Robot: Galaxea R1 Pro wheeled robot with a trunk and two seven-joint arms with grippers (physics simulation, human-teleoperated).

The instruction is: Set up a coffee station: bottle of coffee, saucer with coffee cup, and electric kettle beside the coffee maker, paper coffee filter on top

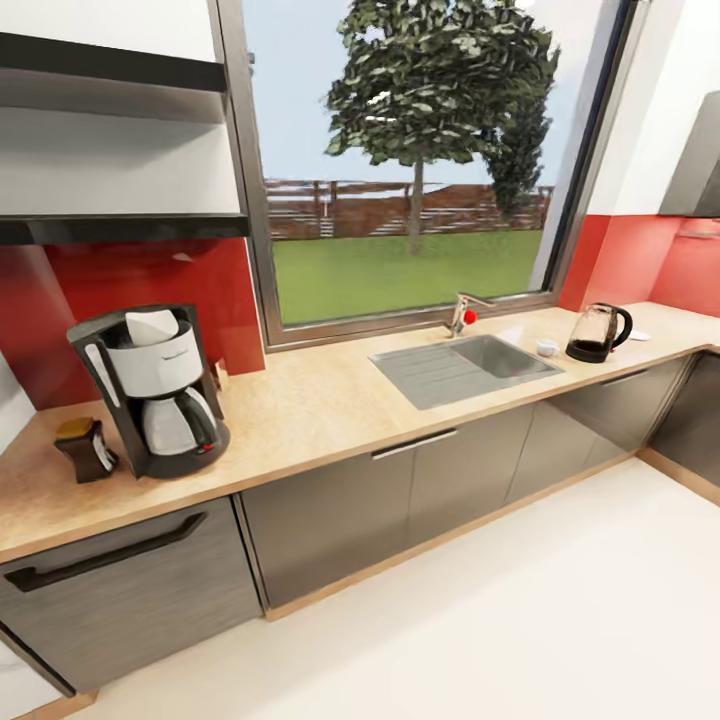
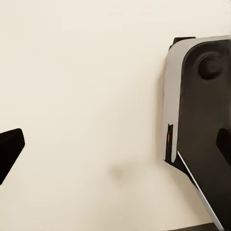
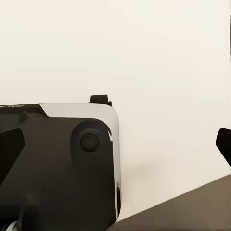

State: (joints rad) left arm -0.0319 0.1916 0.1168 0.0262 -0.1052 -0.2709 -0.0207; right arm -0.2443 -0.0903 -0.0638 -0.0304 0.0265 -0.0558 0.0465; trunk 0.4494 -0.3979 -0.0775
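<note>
The coffee maker (image 1: 150,395) stands at the left end of the kitchen countertop (image 1: 320,400), and a white paper coffee filter (image 1: 152,325) rests on its top. Just left of it sits the bottle of coffee (image 1: 85,448). Far right on the counter is the electric kettle (image 1: 597,332). The tiny white coffee cup (image 1: 547,347) lies between it and the sink, and the flat white saucer (image 1: 640,335) is just beyond the kettle. The black kitchen shelf (image 1: 120,228) is bare. My left gripper (image 2: 115,147) and right gripper (image 3: 115,147) hang open over the floor, holding nothing.
A steel sink (image 1: 465,368) with a faucet (image 1: 462,312) is set in the counter below a large window. Grey cabinet fronts (image 1: 330,520) run under the worktop. Pale floor (image 1: 520,620) lies in front. Both wrist views include my dark base (image 2: 202,120) over that floor.
</note>
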